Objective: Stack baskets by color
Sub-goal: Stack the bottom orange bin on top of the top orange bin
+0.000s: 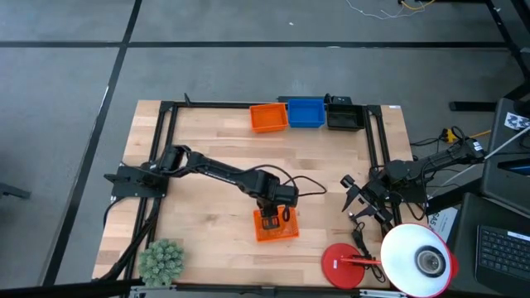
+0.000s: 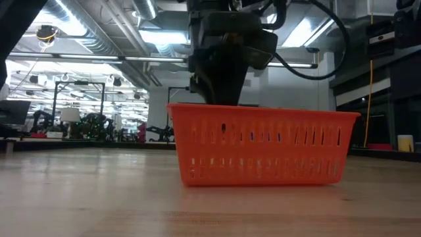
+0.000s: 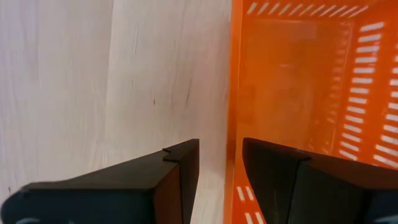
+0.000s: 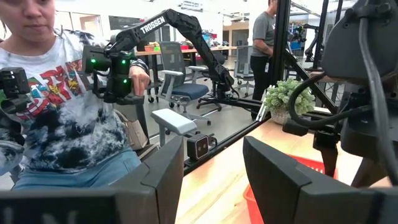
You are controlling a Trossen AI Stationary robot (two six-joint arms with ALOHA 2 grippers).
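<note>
The left gripper (image 1: 271,220) straddles one wall of the orange perforated plastic basket (image 1: 276,225) near the wooden table (image 1: 207,207)'s front edge — jaws spread, not pinching — presumably poised to grip it.

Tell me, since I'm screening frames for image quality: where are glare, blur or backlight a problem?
High view: the white lamp shade blows out. Low view: ceiling lights backlight the left pincer into silhouette above the orange basket. Left wrist view: its fingers straddle the basket wall, all softly blurred.
</note>
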